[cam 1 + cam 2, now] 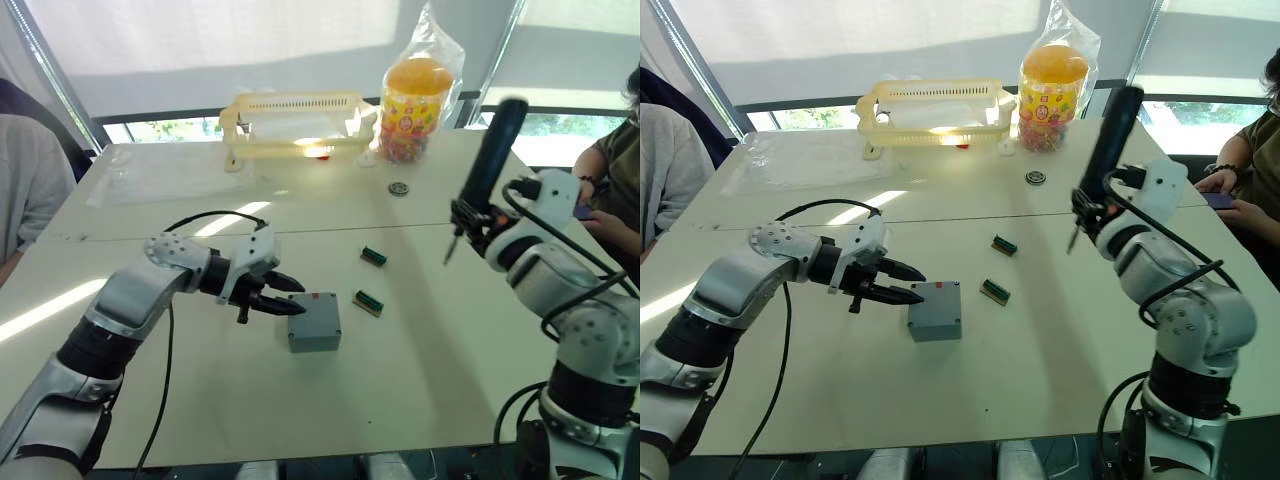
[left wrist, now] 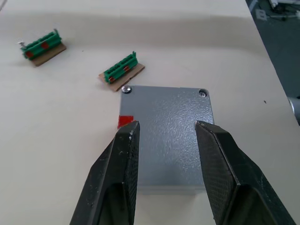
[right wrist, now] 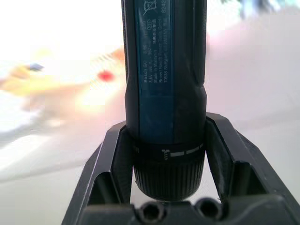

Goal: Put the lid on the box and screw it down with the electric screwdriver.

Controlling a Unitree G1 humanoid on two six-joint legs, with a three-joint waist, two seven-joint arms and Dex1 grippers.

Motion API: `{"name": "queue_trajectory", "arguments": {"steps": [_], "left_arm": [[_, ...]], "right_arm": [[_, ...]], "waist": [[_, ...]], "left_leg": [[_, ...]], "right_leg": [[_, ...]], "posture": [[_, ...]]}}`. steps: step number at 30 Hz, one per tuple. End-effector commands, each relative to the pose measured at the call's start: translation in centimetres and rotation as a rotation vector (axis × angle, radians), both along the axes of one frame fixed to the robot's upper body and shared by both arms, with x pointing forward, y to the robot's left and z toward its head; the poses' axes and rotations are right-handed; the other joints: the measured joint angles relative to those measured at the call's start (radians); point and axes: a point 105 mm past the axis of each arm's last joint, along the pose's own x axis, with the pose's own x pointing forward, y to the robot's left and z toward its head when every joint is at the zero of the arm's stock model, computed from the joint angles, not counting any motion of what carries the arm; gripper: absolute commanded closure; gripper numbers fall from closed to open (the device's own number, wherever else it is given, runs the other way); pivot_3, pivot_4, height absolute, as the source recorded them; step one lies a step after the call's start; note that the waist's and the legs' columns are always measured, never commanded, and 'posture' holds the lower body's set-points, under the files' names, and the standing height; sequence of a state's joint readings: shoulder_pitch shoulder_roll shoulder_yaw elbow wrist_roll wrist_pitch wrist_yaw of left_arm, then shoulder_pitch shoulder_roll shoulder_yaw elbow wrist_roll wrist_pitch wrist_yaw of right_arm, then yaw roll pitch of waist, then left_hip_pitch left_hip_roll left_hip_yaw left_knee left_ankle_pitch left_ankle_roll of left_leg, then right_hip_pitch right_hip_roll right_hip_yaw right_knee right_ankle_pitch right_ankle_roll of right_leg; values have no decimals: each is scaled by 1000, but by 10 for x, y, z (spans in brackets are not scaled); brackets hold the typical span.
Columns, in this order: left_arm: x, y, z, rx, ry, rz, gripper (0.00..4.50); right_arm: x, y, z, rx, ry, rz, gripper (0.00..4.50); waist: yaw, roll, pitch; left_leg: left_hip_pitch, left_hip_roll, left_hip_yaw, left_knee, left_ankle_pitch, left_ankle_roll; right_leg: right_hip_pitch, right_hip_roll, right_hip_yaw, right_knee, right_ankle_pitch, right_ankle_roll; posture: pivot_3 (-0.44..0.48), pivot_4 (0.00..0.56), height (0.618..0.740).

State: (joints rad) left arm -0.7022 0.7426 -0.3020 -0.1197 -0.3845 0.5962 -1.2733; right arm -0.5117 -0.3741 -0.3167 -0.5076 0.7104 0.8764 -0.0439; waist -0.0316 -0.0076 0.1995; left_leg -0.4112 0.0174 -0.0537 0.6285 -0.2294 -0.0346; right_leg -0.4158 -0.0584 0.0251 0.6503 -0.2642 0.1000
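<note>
the lid [image 2: 166, 136] already sits flush on the box [image 1: 314, 323] near the middle of the table [image 1: 420, 380], with screws visible in two corners. the left gripper [image 1: 287, 296] hovers at the box's edge, fingers [image 2: 123, 159] spread apart over the lid, probably to steady it. the right gripper [image 3: 166, 159] pinches the electric screwdriver [image 1: 486, 170] and holds it tilted, bit down, well apart from the box, seemingly ready for screwing.

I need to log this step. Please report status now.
Left gripper open over the lid, already on the box. Right gripper shut on the electric screwdriver, raised. Path clear.
</note>
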Motion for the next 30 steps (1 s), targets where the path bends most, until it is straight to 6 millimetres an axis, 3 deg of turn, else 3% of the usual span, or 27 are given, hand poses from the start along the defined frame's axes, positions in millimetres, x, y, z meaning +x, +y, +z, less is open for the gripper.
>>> {"name": "queue_trajectory", "arguments": {"steps": [1, 6, 12, 18, 30], "left_arm": [[-3, -9, 0, 18, -38, -29, 2627], [-1, -2, -29, 142, -66, -9, 2627], [-2, 0, -45, 145, -30, 25, 2627], [-5, 1, -47, 129, -15, 44, 2627], [-4, 2, -47, 121, -12, 50, 2627]], "right_arm": [[-33, 58, 14, -41, -232, 332, 2735], [-45, 85, -4, -41, -270, 466, 2735], [-49, 102, -24, -49, -262, 527, 2735], [-48, 113, -38, -66, -254, 541, 2735], [-38, 111, -47, -98, -264, 505, 2735]], "waist": [[-2, 0, 0], [0, -1, 0], [12, -1, -2], [15, -1, -3], [15, -1, -3]], "left_leg": [[0, 0, 0, 0, 0, 0], [0, 0, 0, 3, 0, 0], [4, 0, 0, 2, 0, 0], [4, 0, -1, 3, 0, 0], [5, 0, -1, 3, 0, 0]], "right_leg": [[0, 0, 0, 0, 0, 0], [2, -1, 0, 1, 0, 0], [5, -1, -1, 1, 0, 0], [6, -1, -1, 1, 0, 0], [6, -1, -1, 1, 0, 0]], "posture": [[0, 150, 740], [0, 150, 740], [0, 150, 740], [0, 150, 740], [0, 150, 740]]}}
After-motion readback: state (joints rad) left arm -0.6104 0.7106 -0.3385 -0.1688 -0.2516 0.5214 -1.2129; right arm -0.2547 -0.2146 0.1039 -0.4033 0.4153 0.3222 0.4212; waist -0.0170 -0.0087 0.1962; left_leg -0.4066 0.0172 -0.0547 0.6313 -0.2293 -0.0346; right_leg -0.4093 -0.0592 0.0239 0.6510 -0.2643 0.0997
